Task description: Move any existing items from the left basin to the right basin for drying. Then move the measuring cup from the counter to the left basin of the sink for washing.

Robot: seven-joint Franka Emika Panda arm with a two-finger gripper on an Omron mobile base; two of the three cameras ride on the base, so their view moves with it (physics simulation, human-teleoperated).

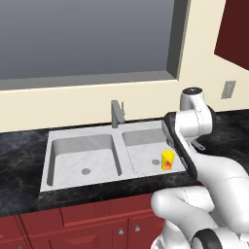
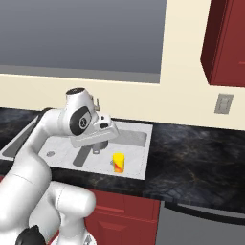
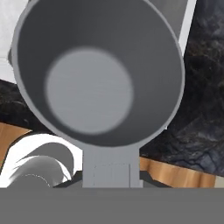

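Grey metal round measuring cup (image 3: pixel 98 74) with long flat handle sits clamped in my jaws by that handle at 6 o'clock, rigid, light, probably slippery, bowl tips easily.

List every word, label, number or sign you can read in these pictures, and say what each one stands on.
None: no readable text anywhere.
yellow cup: a red-orange mark on its side, a blotch of colour, no letters.
measuring cup: plain grey inside, with no scale or numbers visible.
wall outlet: a blank plate.
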